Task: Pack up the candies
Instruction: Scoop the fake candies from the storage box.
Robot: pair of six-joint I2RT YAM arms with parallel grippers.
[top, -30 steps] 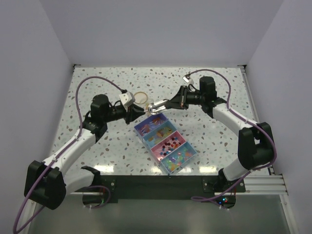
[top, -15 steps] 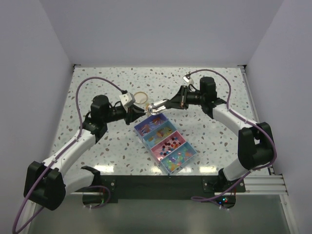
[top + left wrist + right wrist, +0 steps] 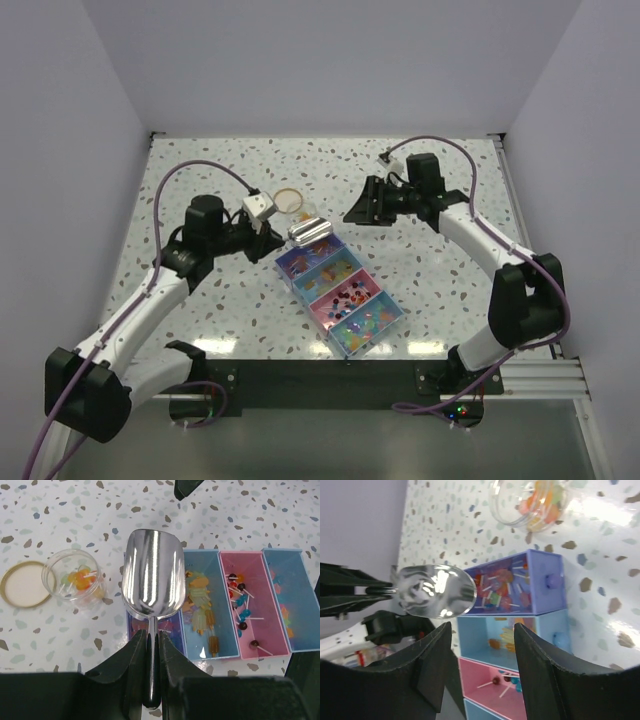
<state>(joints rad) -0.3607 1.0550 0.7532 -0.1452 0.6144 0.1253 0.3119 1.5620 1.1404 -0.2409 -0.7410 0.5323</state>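
Over your candies [image 3: 200, 611] in the box [image 3: 218, 600], the scoop [image 3: 152, 575] has shifted a little since your right gripper [image 3: 482, 635] let go and backed off, jaws apart with nothing in them. Your left gripper [image 3: 152, 645] is pinched tight on the scoop's handle. A few more candies sit in the jar [image 3: 72, 575] just beside the box.

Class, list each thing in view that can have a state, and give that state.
Scoop, empty, held by handle.
Jar, open, few candies inside.
Lid, off, flat on table.
Box, open, candies inside.
Left pincer, shut on scoop.
Right pincer, open, empty.
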